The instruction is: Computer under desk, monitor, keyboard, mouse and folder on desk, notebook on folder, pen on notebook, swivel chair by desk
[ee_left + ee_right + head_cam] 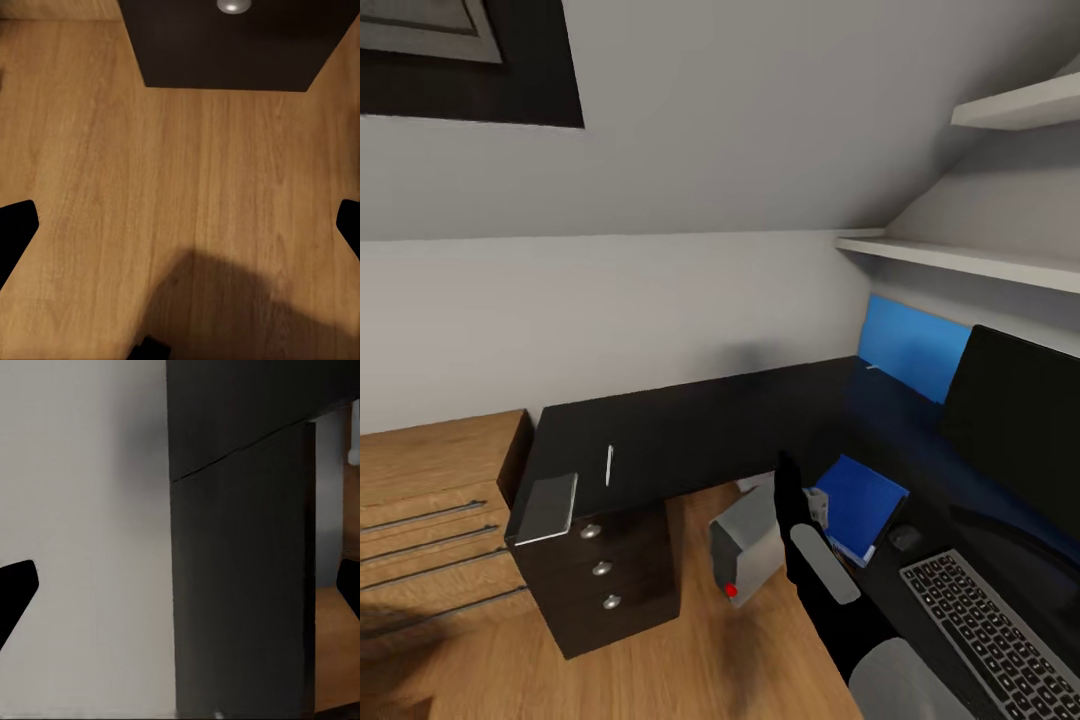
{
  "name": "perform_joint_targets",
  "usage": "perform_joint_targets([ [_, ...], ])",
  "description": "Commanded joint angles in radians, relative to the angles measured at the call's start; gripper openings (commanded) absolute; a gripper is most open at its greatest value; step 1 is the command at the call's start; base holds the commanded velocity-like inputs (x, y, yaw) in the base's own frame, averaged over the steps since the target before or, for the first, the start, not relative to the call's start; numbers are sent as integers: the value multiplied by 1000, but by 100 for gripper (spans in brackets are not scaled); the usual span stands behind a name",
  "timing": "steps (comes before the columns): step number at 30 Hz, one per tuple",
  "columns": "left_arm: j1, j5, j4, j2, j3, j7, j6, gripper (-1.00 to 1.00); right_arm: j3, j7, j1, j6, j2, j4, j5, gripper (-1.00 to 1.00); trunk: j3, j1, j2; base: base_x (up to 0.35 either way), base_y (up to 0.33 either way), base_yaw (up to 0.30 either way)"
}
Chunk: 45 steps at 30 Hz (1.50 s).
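Now the flat bright-blue folder (862,505) lies on the glossy black L-shaped desk (700,430), left of the slim dark-grey keyboard (985,625). Both the left gripper (180,225) and right gripper (180,585) have fingers spread wide, holding nothing.

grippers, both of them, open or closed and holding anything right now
Left gripper: open, empty, above the wooden floor.
Right gripper: open, empty, facing a dark panel.

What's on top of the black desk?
On the desk sit the monitor, keyboard, a small dark mouse, the blue folder, the notebook and the thin white pen. The monitor hides the desktop behind it.
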Motion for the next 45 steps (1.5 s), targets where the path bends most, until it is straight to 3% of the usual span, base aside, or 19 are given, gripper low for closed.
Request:
perform_joint_targets([
  [1,-1,10,1,1,-9,7,-5,100,7,-3,-1,-7,2,2,-6,100,0,0,-1,0,0,200],
  [3,-1,10,1,1,-9,6,-5,100,20,-1,-1,-8,8,15,-5,100,2,0,-1,0,0,200],
  [7,-1,10,2,1,-10,6,-5,100,85,3,0,-11,14,52,15,100,7,0,-1,0,0,202],
  [11,-1,10,8,2,-10,6,-4,100,187,4,2,-52,18,98,73,100,11,0,-1,0,0,209],
  [19,-1,8,39,1,-10,6,-5,100,339,5,10,-151,17,167,177,100,20,0,-1,0,0,214],
  [20,-1,8,42,0,-10,6,-5,100,373,5,19,-162,17,173,192,100,21,0,-1,0,0,215],
  [26,-1,8,45,3,-8,6,-5,100,469,5,84,-177,14,204,216,100,26,0,-1,0,0,215],
  [30,-1,8,45,4,-7,6,-6,100,495,5,106,-180,16,282,220,100,30,0,-1,0,0,216],
  [34,-1,10,46,5,-5,7,-6,100,512,5,118,-180,30,436,221,100,32,0,-1,0,0,227],
  [38,-1,9,46,5,-4,6,-7,100,517,5,121,-180,47,552,221,100,33,0,-1,0,0,227],
  [40,-1,9,46,5,-4,7,-7,100,518,4,123,-176,47,660,221,100,33,0,-1,0,0,175],
  [45,-1,8,46,5,-4,8,-7,100,515,2,123,-176,47,759,220,100,33,0,-1,0,0,184],
])
